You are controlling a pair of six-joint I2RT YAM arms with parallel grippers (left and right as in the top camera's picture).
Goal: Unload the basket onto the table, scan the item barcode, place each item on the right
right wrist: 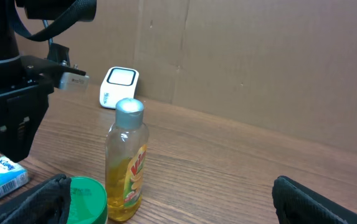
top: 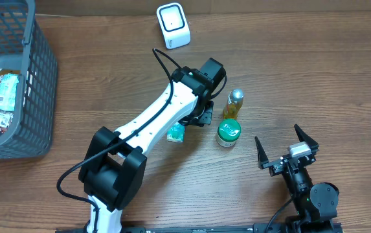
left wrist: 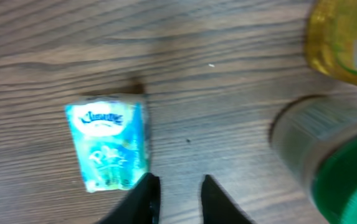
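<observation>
The item, a small blue tissue packet (top: 176, 134), lies flat on the wooden table. In the left wrist view the packet (left wrist: 108, 146) sits just left of my left gripper (left wrist: 179, 186), whose jaws stand slightly apart with only bare wood between them. From overhead the left gripper (top: 201, 116) hovers right of the packet. The white barcode scanner (top: 173, 25) stands at the table's far edge, and the scanner (right wrist: 119, 87) also shows in the right wrist view. My right gripper (top: 281, 141) rests wide open near the front right, empty, well apart from the packet (right wrist: 0, 177).
A yellow bottle with a silver cap (top: 235, 103) and a green-lidded jar (top: 228, 133) stand just right of the left gripper. A grey basket (top: 36, 84) with several packets sits at the left edge. A cardboard wall backs the table.
</observation>
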